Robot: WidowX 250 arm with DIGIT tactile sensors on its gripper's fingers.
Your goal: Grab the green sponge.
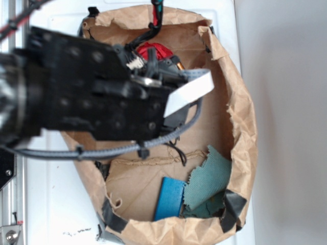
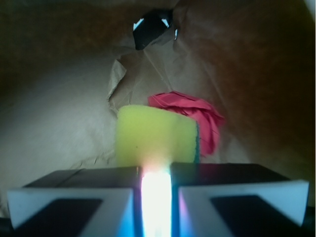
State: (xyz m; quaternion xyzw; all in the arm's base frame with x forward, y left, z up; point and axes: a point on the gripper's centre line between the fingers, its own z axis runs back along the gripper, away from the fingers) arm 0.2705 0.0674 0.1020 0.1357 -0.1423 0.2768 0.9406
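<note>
Item: my claw, seen from the wrist; the two dark fingers stand nearly closed, a thin bright slit between them; nothing lies in that slit, so I hold nothing.

Item: green sponge; yellow foam block, dark green layer along its right edge; it stands on the bag floor just beyond my fingertips, apart from them.

Item: red cloth; crumpled, behind and right of the sponge, touching or nearly so.

Item: brown paper bag; creased, black tape at its rim; it holds everything listed.

Item: teal cloth and blue piece; near the bag's front rim, side by side.

Writing or labels: none legible to me.
</note>
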